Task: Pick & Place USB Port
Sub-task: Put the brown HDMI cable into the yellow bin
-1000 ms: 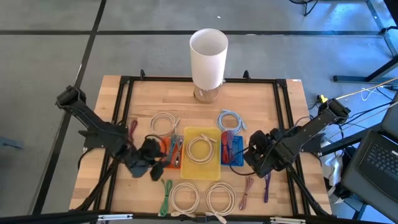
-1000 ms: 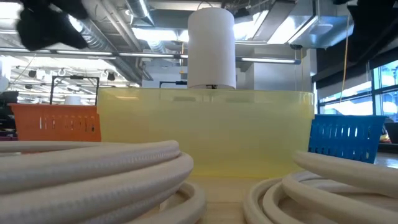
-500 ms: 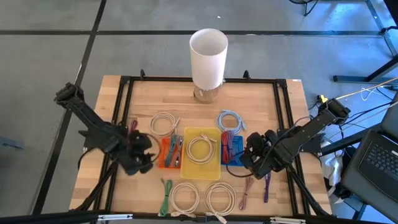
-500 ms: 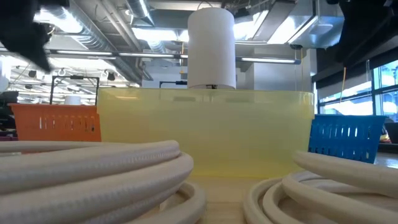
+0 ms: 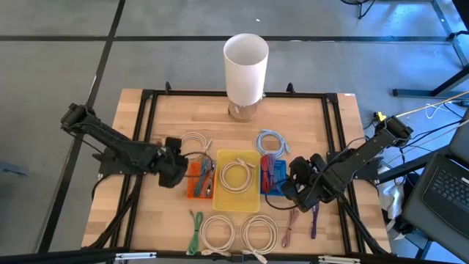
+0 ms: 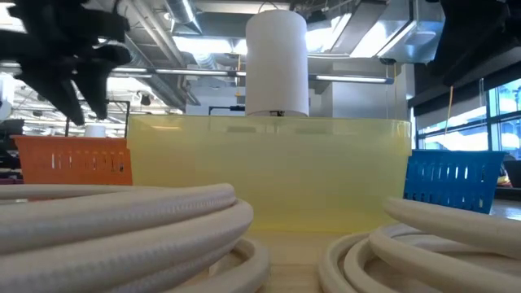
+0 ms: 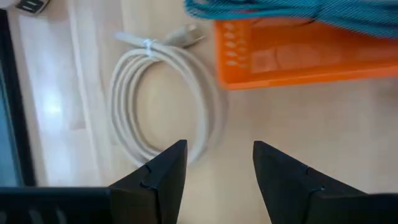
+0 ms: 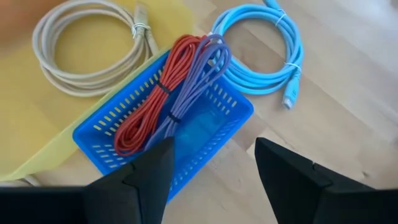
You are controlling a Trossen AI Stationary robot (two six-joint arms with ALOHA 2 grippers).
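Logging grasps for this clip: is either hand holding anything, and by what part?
Nothing is held. Left hand and right hand are both open and empty.

Readable text: none, nothing legible anywhere.
Orange basket (image 7: 292, 53): embossed patch, too blurred to read.
Blue basket (image 8: 186, 134): no label.
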